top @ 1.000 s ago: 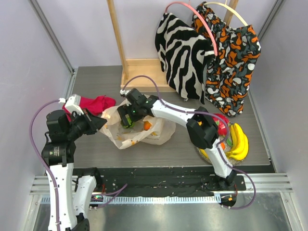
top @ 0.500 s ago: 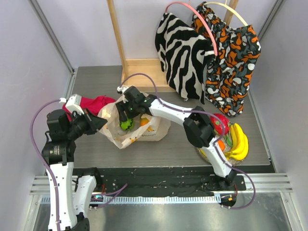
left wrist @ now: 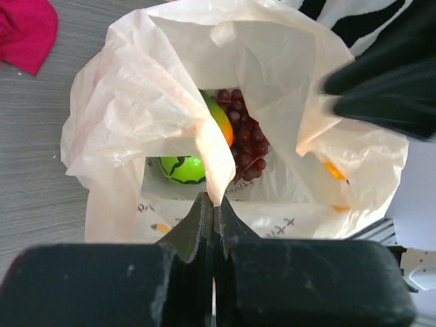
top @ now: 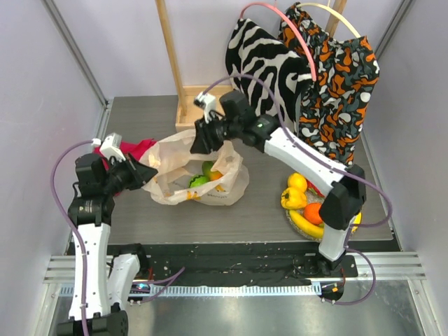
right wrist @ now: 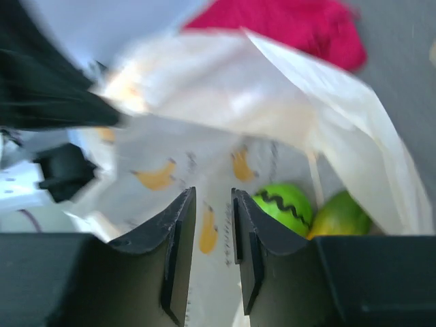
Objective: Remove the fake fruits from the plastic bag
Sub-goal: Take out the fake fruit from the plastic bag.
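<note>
The plastic bag (top: 178, 164) lies open at centre left of the table, cream with banana prints. My left gripper (top: 145, 175) is shut on its near left rim (left wrist: 216, 184). Inside lie a green fruit (left wrist: 182, 169), an orange-green fruit (left wrist: 219, 122) and dark grapes (left wrist: 242, 133). My right gripper (top: 198, 142) hovers at the bag's far rim. Its jaws (right wrist: 213, 194) stand a narrow gap apart over the printed film, with nothing seen between them. The green fruit (right wrist: 283, 208) sits just right of the fingers. More fake fruits, a lemon (top: 297, 182) and bananas (top: 308, 225), rest on the plate.
A red cloth (top: 136, 148) lies behind the bag's left side. The silver plate (top: 290, 220) is at the right, near the front edge. A wooden frame (top: 185, 98) and hanging patterned bags (top: 273, 77) stand at the back.
My right gripper has risen out of the bag to its far rim, jaws narrowing. Its forearm swung away, uncovering the plate. The bag's mouth now stands higher.
</note>
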